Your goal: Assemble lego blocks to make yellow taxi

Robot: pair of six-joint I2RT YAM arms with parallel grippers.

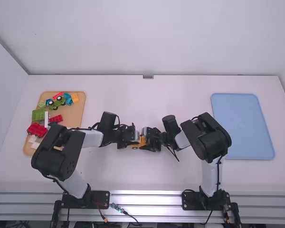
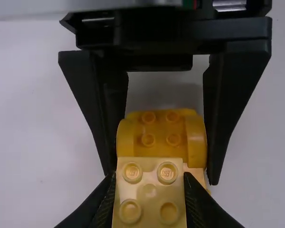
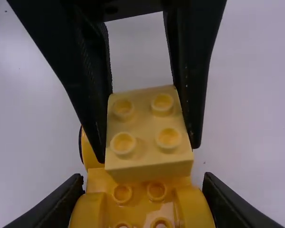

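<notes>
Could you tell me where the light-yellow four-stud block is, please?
In the right wrist view, the light-yellow four-stud block is held in the left gripper, right next to the yellow fender piece that the right gripper holds.

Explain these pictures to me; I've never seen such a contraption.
The machine is a left arm and a right arm at a white table. The high view looks down from above and behind them; each wrist view comes from a camera on that arm's wrist.

On the table lie a tan tray with colourful toy blocks and, to the right, a blue tray.

Mid-table, the left pincer grips a pale yellow block with round studs; the right pincer grips a darker yellow piece with rounded sides. The two are close together; whether they are joined, I can't tell.
</notes>
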